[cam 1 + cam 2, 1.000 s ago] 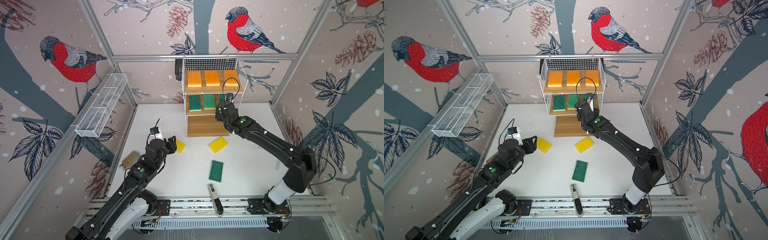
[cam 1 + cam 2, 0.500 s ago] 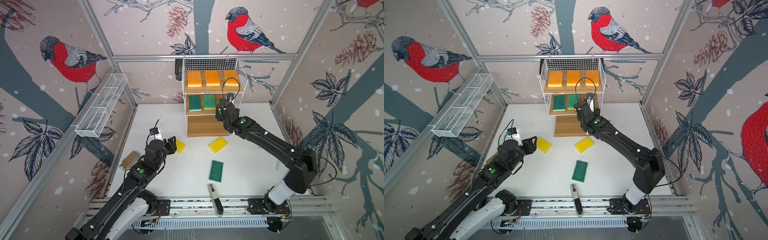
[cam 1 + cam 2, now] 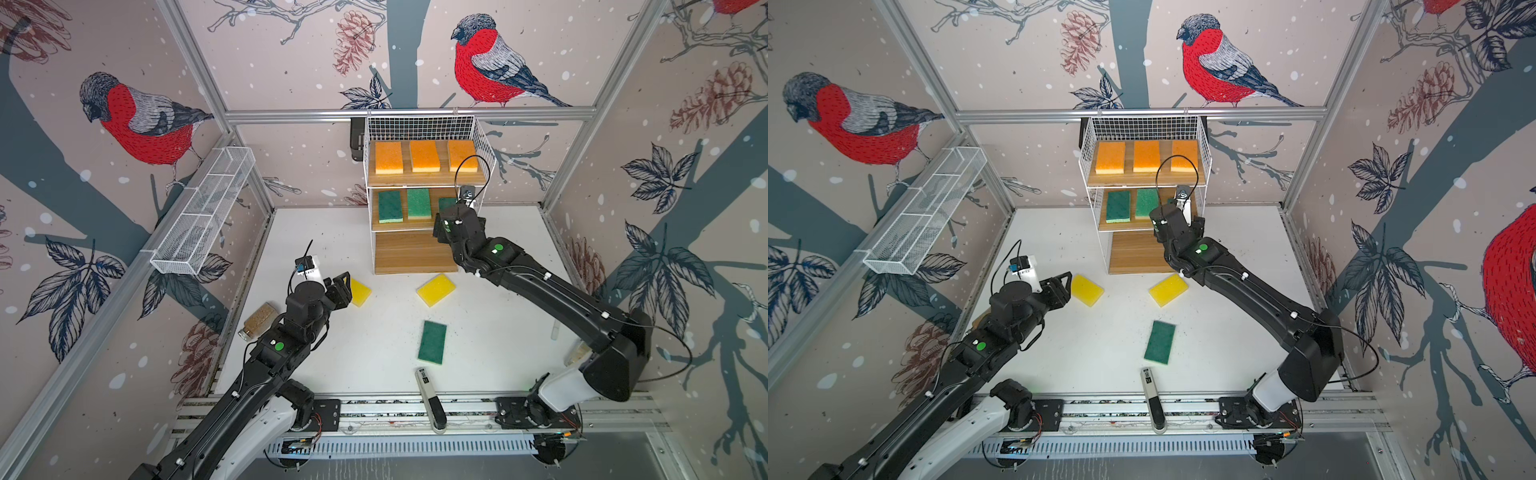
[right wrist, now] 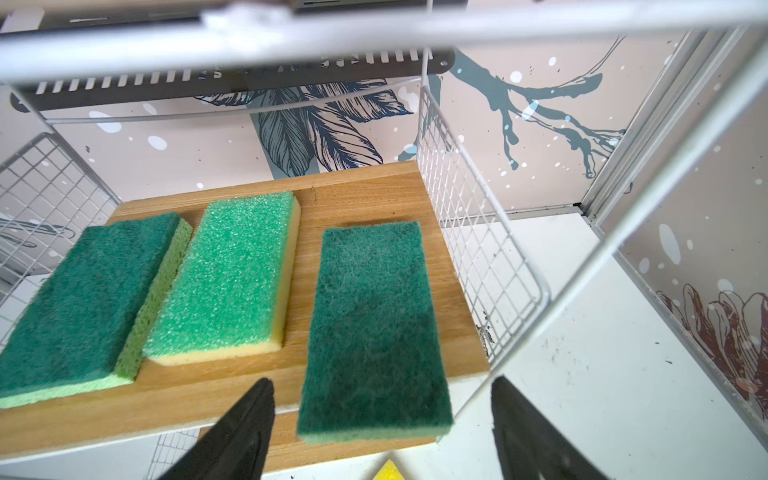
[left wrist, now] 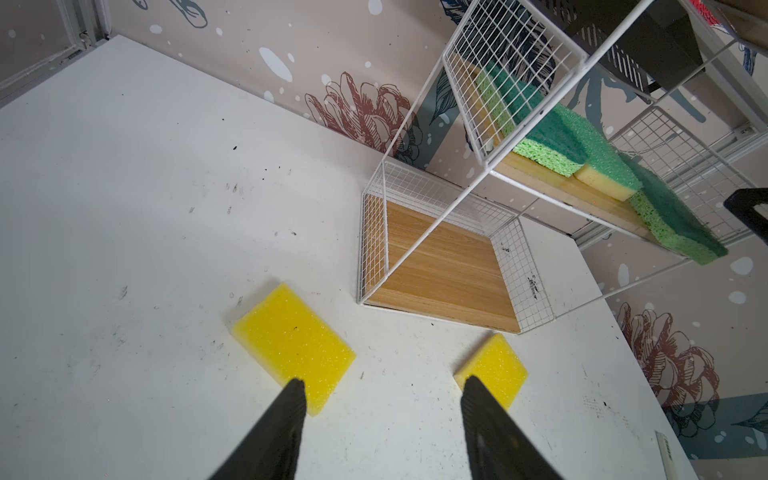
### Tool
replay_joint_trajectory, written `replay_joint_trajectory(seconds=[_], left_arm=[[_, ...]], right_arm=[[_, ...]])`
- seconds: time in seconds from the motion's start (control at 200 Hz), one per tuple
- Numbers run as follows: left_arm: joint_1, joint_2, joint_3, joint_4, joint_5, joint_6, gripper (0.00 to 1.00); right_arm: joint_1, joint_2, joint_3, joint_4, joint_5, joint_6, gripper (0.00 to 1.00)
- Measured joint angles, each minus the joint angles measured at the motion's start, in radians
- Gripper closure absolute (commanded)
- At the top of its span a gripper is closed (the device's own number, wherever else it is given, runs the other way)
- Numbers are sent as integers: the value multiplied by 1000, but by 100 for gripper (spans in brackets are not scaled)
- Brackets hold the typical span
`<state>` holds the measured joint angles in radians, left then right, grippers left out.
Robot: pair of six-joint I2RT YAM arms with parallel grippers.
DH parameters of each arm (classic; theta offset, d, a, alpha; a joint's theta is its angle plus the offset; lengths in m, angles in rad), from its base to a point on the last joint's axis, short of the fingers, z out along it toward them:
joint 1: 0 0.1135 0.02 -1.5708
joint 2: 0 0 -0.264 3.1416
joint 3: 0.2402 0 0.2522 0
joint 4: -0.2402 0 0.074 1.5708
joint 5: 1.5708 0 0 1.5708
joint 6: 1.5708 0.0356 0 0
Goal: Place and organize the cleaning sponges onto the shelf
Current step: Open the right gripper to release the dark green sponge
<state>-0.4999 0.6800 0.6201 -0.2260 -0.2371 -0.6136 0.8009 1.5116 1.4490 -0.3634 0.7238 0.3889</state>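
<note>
The shelf [image 3: 411,253] [image 3: 1133,253] is a white wire rack with three wood boards. Three orange sponges [image 3: 424,156] lie on its top board. On the middle board [image 4: 365,195] lie three green sponges; the rightmost one [image 4: 374,328] juts over the front edge. My right gripper [image 4: 381,379] [image 3: 453,220] is open just in front of it, with a finger on each side and clear of it. On the table lie two yellow sponges [image 3: 360,292] [image 3: 436,289] and a green sponge [image 3: 432,342]. My left gripper [image 5: 383,379] [image 3: 341,289] hangs open and empty by the left yellow sponge [image 5: 293,345].
A slim white-and-black handheld device [image 3: 428,395] lies at the table's front edge. A jar [image 3: 258,321] lies on its side by the left wall. A long white mesh trough [image 3: 203,212] hangs on the left wall. The shelf's bottom board [image 5: 440,266] is bare.
My right gripper has shifted slightly at the right end of the middle board. The left arm has moved slightly.
</note>
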Motion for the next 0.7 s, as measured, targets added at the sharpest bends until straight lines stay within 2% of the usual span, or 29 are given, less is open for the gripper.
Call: replay_joint_trajectory(seconds=[0.16,0.37,0.701], left_arm=[[0,-13,3,-15,0,-7,39],[0,-19,5,-23,21,-8,40],[0,-26,-8,-23,35,-15,40]], right_arm=[[6,-74,-54,-12,-31,8,21],[-1,-200,-214,17,-156,42,47],[-94,-325,-371,142,-356,117,74]])
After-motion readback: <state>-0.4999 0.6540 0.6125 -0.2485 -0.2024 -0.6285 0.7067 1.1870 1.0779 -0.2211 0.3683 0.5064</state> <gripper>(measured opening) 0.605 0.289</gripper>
